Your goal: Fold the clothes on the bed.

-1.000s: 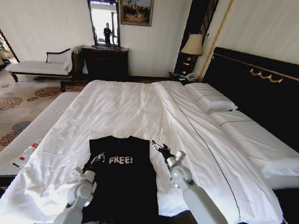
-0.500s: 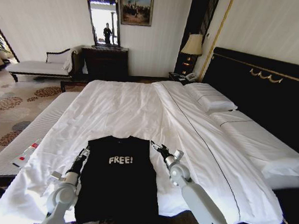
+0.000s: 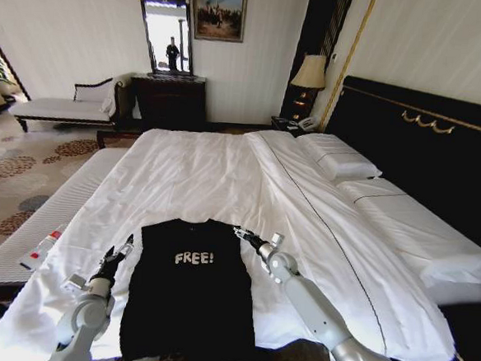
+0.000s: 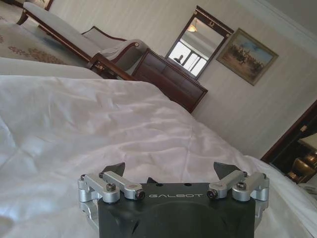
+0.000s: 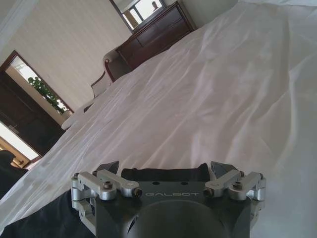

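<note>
Left end effector off T-shirt.

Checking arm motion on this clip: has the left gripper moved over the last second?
Yes. The left gripper has swung to the robot's left, off the black T-shirt onto the white sheet beside it, open.

The bed is covered with a rumpled white sheet and backed by a tall black headboard. A black T-shirt lettered "FREE!" lies flat at the foot edge, collar toward the middle. White pillows sit along the headboard edge.
</note>
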{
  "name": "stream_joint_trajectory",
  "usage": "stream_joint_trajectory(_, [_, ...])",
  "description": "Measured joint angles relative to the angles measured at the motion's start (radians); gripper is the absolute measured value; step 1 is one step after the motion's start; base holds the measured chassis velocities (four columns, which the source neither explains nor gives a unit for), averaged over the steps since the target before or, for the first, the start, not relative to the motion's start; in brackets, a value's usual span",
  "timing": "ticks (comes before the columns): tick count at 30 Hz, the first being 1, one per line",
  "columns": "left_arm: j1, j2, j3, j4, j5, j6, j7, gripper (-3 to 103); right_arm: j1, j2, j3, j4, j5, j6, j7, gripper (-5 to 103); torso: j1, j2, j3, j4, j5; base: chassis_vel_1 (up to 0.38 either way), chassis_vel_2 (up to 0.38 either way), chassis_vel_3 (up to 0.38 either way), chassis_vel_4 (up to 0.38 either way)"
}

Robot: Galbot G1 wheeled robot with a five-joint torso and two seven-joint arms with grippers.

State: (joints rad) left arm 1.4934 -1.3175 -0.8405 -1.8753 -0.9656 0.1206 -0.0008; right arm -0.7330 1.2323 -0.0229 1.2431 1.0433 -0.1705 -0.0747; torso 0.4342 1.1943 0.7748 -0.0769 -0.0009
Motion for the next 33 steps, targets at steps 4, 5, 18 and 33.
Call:
stream_joint_trajectory(4, [0.011,0.005,-0.014,-0.027,-0.047,-0.007,0.058,100,0.026,0.031,-0.009,-0.015,0.030,0.004,0.109,100,0.000,0.000,0.000,0.0000,0.0001,0.000,0.000,0.000,0.000])
stream_joint_trajectory(5, [0.012,0.004,-0.018,-0.035,-0.054,-0.009,0.067,100,0.033,0.037,-0.013,-0.024,0.030,0.001,0.126,103,0.000,0.000,0.000,0.0001,0.0001,0.000,0.000,0.000,0.000])
stream_joint_trajectory(18, [0.009,0.005,-0.024,-0.045,-0.058,-0.016,0.064,100,0.054,0.045,-0.027,-0.080,0.030,-0.051,0.138,78,0.000,0.000,0.000,0.0000,0.0001,0.000,0.000,0.000,0.000])
stream_joint_trajectory(33, [-0.005,0.029,-0.029,-0.005,-0.065,-0.024,0.061,100,0.073,0.061,-0.025,-0.136,0.019,-0.040,0.103,23,0.000,0.000,0.000,-0.0001,0.0002,0.000,0.000,0.000,0.000])
